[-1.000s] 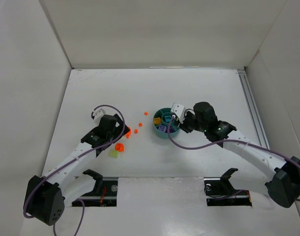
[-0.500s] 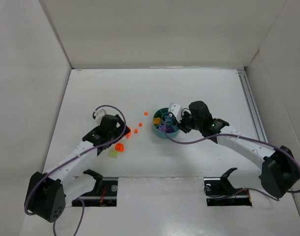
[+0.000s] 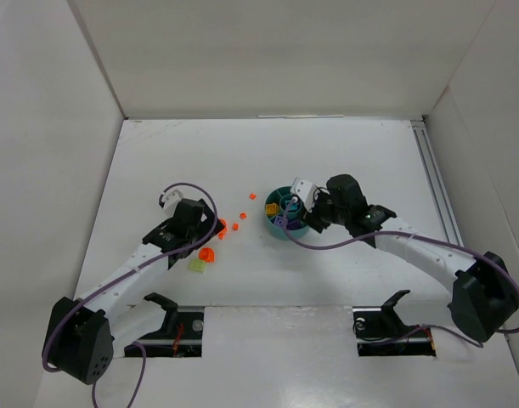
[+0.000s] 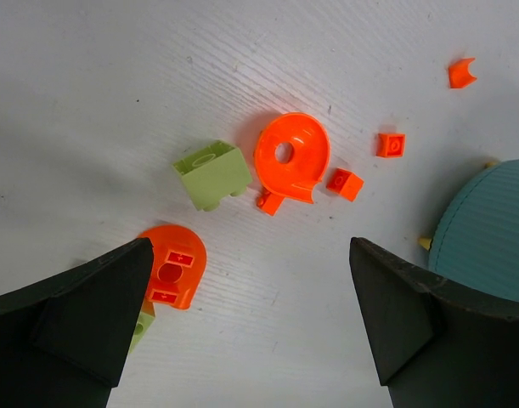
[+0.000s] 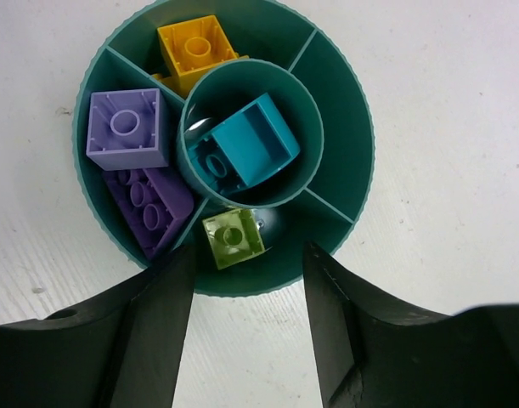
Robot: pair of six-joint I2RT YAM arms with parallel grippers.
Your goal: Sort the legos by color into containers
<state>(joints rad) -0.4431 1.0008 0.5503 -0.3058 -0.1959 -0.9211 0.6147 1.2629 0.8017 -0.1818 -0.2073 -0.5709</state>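
left jaws hang spread wide over orange legos (image 4: 291, 153) scattered on the worktop (image 4: 115, 85); right jaws stand parted above the teal dish (image 5: 344, 119), lime brick (image 5: 234, 238) lying loose below. the bricks look light, hard, slick: best pinched across flat sides.

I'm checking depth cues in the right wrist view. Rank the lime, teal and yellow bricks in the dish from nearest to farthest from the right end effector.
1. Lime brick, near wedge, right at the right end effector.
2. Teal brick, centre cup.
3. Yellow brick, far wedge.
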